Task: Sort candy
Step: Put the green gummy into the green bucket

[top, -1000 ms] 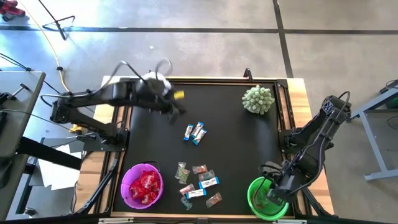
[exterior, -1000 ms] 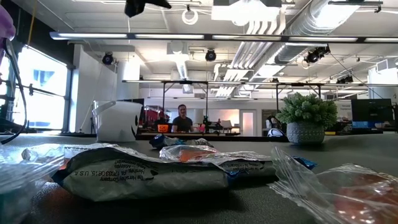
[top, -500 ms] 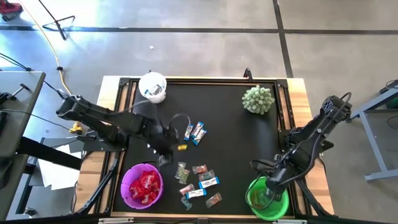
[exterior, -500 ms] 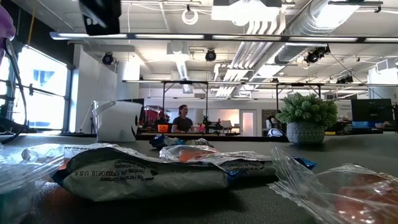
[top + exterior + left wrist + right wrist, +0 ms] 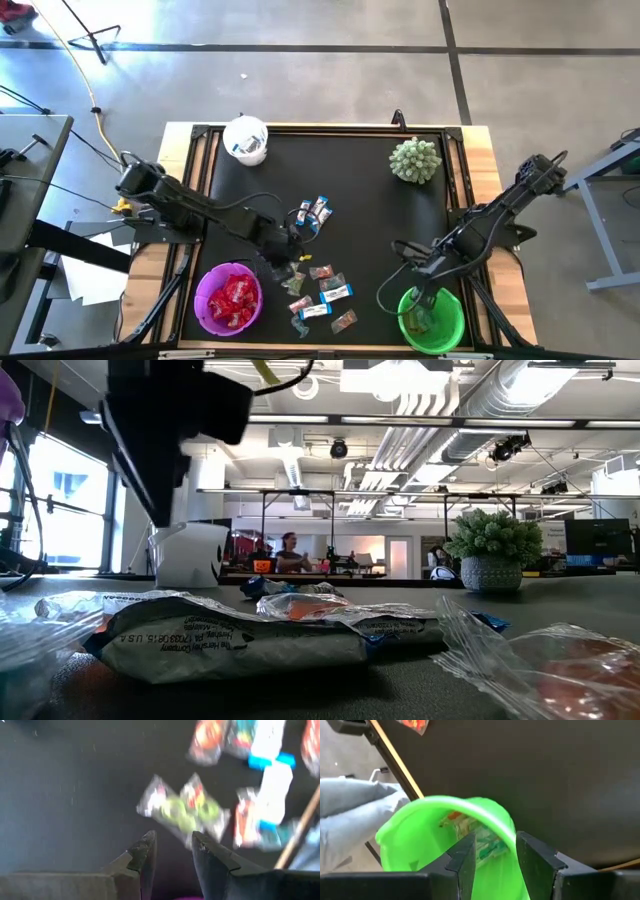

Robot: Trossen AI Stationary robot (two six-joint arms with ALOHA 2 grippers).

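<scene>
Print reading "U.S.A." shows on a candy wrapper (image 5: 235, 642) near the table's front edge, while left gripper (image 5: 172, 851) and right gripper (image 5: 492, 851) hang slightly parted, empty.

Left gripper (image 5: 283, 243): seen from above, its fingertips merge with the dark table (image 5: 380, 215); the gap between them cannot be read there.
Candy (image 5: 182, 807): in the left wrist view, all wrappers are blurred; print is illegible, and several pieces are cut off by the picture's edges.
Green bowl (image 5: 415, 827): cut off at the picture's edge in the right wrist view; the fingers (image 5: 467, 857) cover part of its rim, and the wrappers inside are partly hidden.
Purple bowl (image 5: 209, 285): the red packets inside are too small to count.
Low view: a dark arm part (image 5: 165, 430) is cut off at the top edge; the nearest wrapper (image 5: 230, 635) hides the candy behind it.
Person (image 5: 290, 553): distant, blurred.
</scene>
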